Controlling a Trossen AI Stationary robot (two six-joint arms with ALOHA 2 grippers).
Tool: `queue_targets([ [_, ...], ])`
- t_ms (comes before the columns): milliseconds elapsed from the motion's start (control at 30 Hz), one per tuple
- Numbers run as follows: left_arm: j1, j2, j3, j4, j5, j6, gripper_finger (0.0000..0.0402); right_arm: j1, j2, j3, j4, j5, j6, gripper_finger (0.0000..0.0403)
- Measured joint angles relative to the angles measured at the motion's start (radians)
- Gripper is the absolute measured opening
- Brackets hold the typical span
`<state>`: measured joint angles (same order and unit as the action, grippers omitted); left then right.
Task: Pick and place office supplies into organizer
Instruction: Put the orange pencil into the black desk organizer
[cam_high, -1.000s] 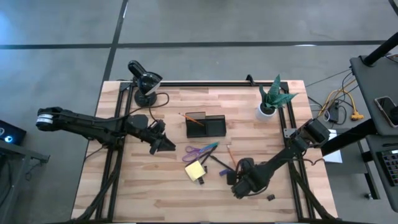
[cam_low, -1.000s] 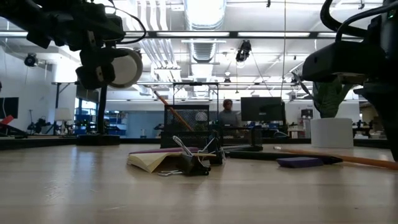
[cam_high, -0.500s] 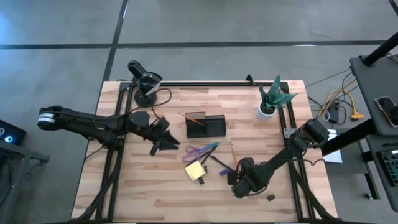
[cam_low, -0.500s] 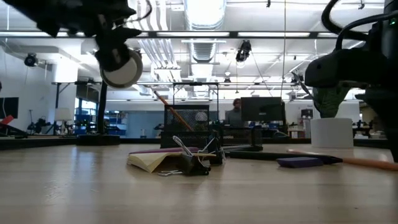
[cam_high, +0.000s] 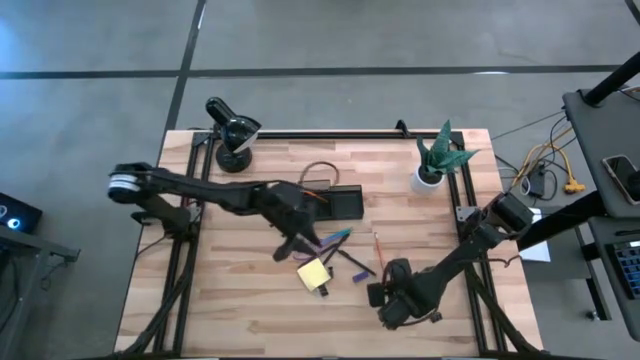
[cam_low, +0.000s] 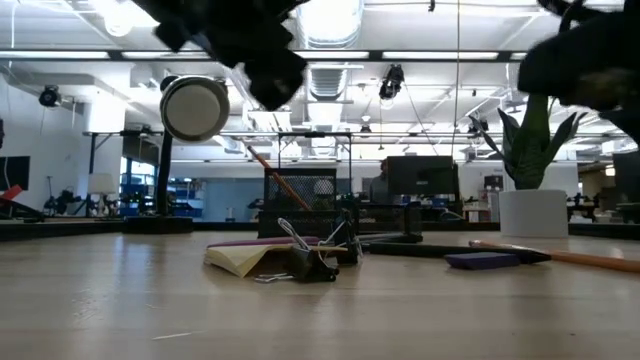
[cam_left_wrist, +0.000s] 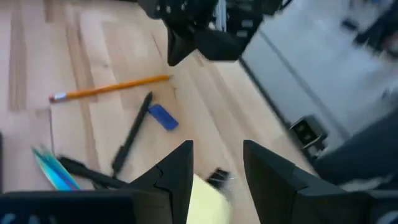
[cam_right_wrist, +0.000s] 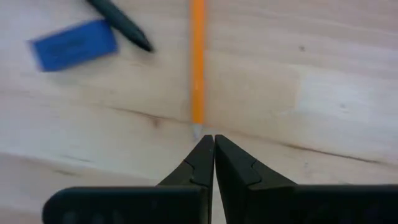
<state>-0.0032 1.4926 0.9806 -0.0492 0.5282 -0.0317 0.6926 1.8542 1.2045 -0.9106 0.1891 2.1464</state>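
My left gripper (cam_high: 288, 246) hangs open above the table's middle, over the purple scissors (cam_high: 320, 240) and beside the yellow sticky pad (cam_high: 312, 273), with nothing between its fingers (cam_left_wrist: 214, 163). My right gripper (cam_high: 386, 282) points down, shut and holding nothing. Its fingertips (cam_right_wrist: 213, 139) stand at the sharpened end of an orange pencil (cam_right_wrist: 198, 62) that lies flat on the wood. A black pen (cam_left_wrist: 132, 134) and a blue block (cam_left_wrist: 163, 117) lie close by. The dark organizer (cam_high: 332, 202) stands farther back, and a pencil leans inside it. My right gripper's shut fingertips stand right at the pencil's sharpened point (cam_right_wrist: 196, 130), coming from above. I cannot tell whether they touch it. The pencil lies flat on the table.
A black binder clip (cam_high: 322, 291) rests against the pad's near edge. A black desk lamp (cam_high: 232, 130) stands at the far left and a potted plant (cam_high: 438, 160) at the far right. Bare wood (cam_high: 230, 310) lies along the near left.
My left gripper has swung from the table's left side toward its middle, rolling about its own axis, and is now over the scissors and pad. My right gripper has risen slightly and stayed shut. No object has moved except the orange pencil on the wood, whose far end has shifted a little to the right.
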Motion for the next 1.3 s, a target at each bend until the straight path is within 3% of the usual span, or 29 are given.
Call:
queue_targets([
  [267,0.000,0.246,0.241,-0.075,0.041,0.299,0.0122,0.024,0.009,0.044,0.008,0.064,-0.108,0.0009],
  [433,0.004,0.384,0.371,-0.091,0.082,0.414,0.0122,0.044,0.009,0.070,0.001,0.073,-0.099,0.0009],
  [700,0.032,0.557,0.565,-0.178,0.056,0.729,0.0122,0.148,0.008,0.115,-0.021,0.103,-0.077,0.0009],
  [900,0.092,0.692,0.750,-0.180,0.011,0.682,0.0122,0.180,0.008,0.115,-0.027,0.102,-0.054,0.0009],
  [1033,0.119,0.721,0.807,-0.302,-0.016,0.600,0.0122,0.174,0.008,0.094,-0.089,0.114,0.050,0.0009],
  [1167,0.119,0.660,0.757,-0.497,-0.048,0.564,0.0112,0.153,0.007,0.081,-0.224,0.149,0.109,0.0009],
  [1300,0.086,0.541,0.614,-0.567,-0.067,0.569,0.0083,0.109,-0.001,0.031,-0.251,0.154,0.080,0.0009],
])
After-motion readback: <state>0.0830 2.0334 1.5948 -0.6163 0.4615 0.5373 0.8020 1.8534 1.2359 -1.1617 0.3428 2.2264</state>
